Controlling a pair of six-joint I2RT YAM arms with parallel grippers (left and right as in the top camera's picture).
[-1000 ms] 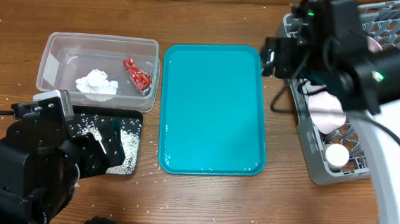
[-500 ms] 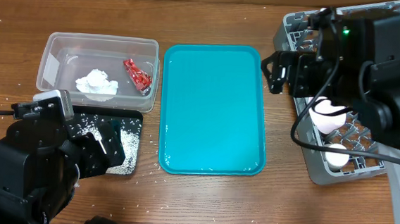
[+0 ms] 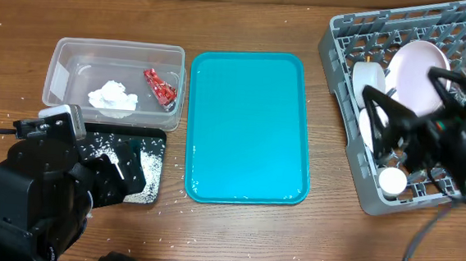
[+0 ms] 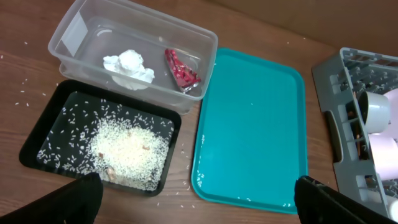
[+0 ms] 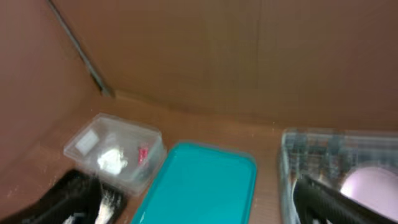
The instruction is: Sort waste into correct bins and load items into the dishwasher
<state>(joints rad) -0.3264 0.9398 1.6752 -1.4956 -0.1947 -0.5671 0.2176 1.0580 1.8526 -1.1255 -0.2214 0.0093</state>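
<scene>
The clear tub (image 3: pixel 66 53) holds the white tissue wad (image 3: pixel 112 97) and the red wrapper (image 3: pixel 160 87). Both also show in the left wrist view, the wad (image 4: pixel 129 65) and the wrapper (image 4: pixel 181 71). The black tray (image 4: pixel 43 134) holds a heap of rice (image 4: pixel 127 146). The grey dish rack (image 3: pixel 342 39) holds a pale-pink plate (image 3: pixel 418 71), a white bowl (image 3: pixel 368 78) and a small white cup (image 3: pixel 392 181). My left gripper (image 4: pixel 199 193) is open and empty, high above the table's front. My right gripper (image 3: pixel 381 128) is open and empty above the rack. The chopsticks are out of view.
The large teal tray (image 3: pixel 250 127) lies between the bins and the rack, with a few rice grains at its near edge. Loose grains are scattered on the wood around the black tray. My left arm (image 3: pixel 39 199) covers part of the black tray from above.
My right arm has swung from the rack's left edge to the right and towards the front, uncovering the plate and bowl in the rack. My left arm has not moved.
</scene>
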